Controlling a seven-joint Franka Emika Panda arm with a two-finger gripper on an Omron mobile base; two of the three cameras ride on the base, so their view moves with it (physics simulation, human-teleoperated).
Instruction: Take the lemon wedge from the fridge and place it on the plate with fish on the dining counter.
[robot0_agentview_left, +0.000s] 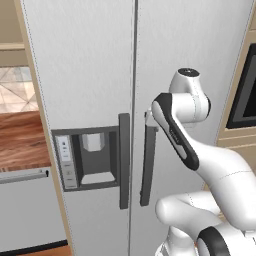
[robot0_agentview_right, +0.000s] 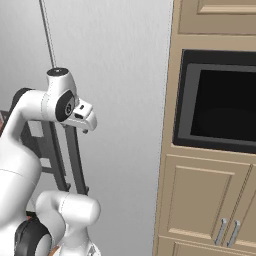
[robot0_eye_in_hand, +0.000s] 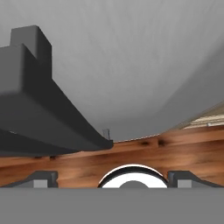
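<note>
The fridge (robot0_agentview_left: 95, 65) is a tall light-grey two-door unit with both doors closed, so the lemon wedge is hidden. Its dark handles flank the door seam, the right door handle (robot0_agentview_left: 148, 165) beside the left one. A dispenser recess (robot0_agentview_left: 90, 157) sits in the left door. My gripper (robot0_eye_in_hand: 113, 179) is open at the top of the right handle, its fingertips (robot0_eye_in_hand: 43, 178) spread wide. In the hand view the dark handle (robot0_eye_in_hand: 39, 113) runs close by on the left, against the grey door. The hand (robot0_agentview_right: 82, 116) points down alongside the door. The plate with fish and the dining counter are out of view.
A built-in black oven (robot0_agentview_right: 220, 105) in beige cabinets (robot0_agentview_right: 205, 200) stands right of the fridge. To the left is a wood-grain counter top (robot0_agentview_left: 20, 140) over a white appliance front (robot0_agentview_left: 25, 210). My own arm (robot0_agentview_left: 180, 140) crosses in front of the right door.
</note>
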